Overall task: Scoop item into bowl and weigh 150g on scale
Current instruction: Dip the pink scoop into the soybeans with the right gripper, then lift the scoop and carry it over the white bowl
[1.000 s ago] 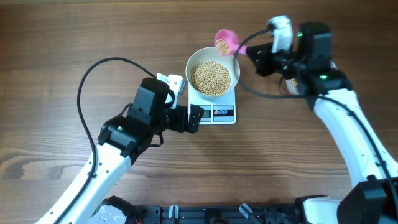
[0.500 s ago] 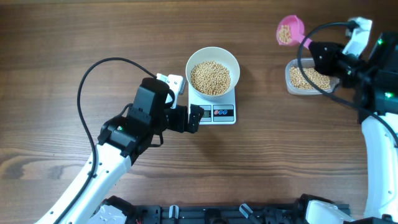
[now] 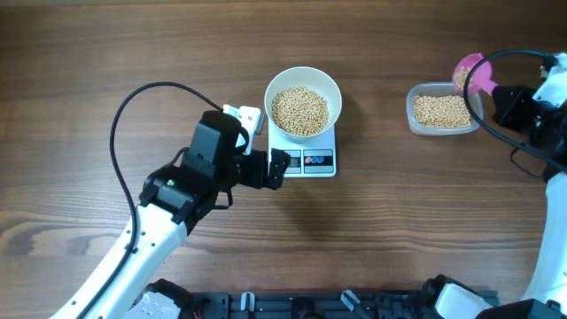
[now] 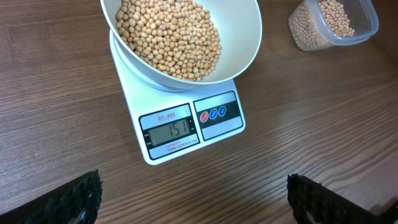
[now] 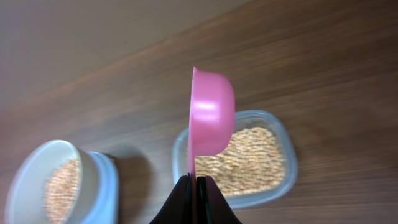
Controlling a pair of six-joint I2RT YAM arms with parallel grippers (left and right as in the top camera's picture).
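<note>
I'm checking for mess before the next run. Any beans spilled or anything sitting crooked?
Nothing stands out. No stray beans show on the table; the bowl sits level on the scale.

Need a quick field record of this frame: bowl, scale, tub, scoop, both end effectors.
bowl: white bowl on the scale, beans inside
scale: white scale, display reads 151
tub: clear tub right of the scale, partly filled with beans
scoop: pink scoop turned on its side over the tub
left end effector: open, holding nothing, near the scale's display edge
right end effector: shut on the scoop handle
</note>
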